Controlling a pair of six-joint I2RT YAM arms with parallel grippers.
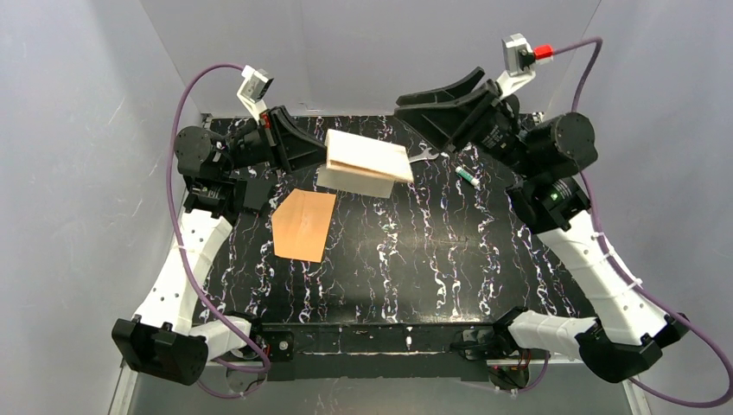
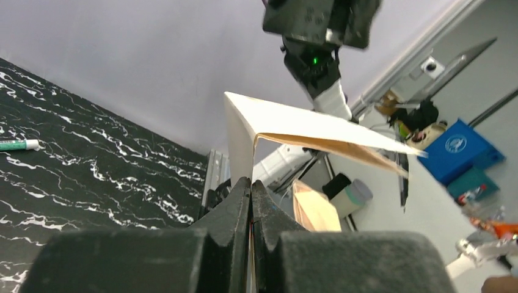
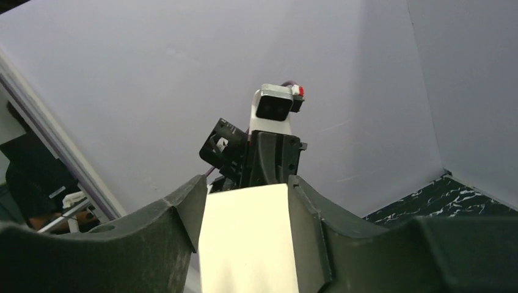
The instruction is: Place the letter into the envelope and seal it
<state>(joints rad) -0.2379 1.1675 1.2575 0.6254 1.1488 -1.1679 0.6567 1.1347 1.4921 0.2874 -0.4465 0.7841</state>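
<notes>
**Slip risk while folded letter is being held aloft**

Letter (image 1: 367, 164) is being held folded above the far part of the surface (image 1: 432, 259). Its left edge is being pinched by the left hand (image 2: 251, 183), fingers pressed together. The right hand (image 3: 244, 201) is being presented spread clear of the opposite edge, not touching it. With one pinch, the fold could spring open or the sheet twist. The envelope (image 1: 302, 225), flat left of centre, is being pinned by nothing and could be pushed toward the left edge. Open room is being offered toward the near and right edges; a small white-and-green stick (image 1: 468, 176) is lying near the far right corner.

Robot lab: grey booth walls (image 1: 69, 130), bolted arms (image 1: 186, 259)
</notes>
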